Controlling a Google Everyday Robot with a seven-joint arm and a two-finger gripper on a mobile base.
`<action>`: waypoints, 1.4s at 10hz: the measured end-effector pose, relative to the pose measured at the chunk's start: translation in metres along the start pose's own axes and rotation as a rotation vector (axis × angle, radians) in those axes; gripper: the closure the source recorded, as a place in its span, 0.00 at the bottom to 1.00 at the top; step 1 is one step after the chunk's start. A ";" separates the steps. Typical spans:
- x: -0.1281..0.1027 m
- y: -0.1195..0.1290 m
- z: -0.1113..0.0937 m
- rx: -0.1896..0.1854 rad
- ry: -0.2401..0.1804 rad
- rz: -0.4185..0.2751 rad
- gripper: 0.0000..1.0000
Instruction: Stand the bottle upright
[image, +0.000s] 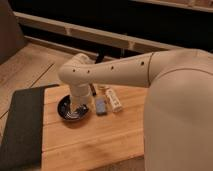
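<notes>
Your claw (80, 105) hangs low over the dark bowl (68, 112) near the counter's (90, 145) far-left corner. It is mostly hidden by the wrist, released and spread wide, with nothing in it. The bottle (114, 100) lies on its side toward the far edge, just beside the blue-grey block (101, 106), which sits between it and the bowl. A dark mat (22, 125) runs along the counter's left edge.
</notes>
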 end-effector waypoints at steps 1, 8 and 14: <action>0.000 0.000 0.000 0.000 0.000 0.000 0.35; 0.000 0.000 0.000 0.000 0.000 0.000 0.35; -0.071 -0.014 -0.024 -0.010 -0.144 -0.019 0.35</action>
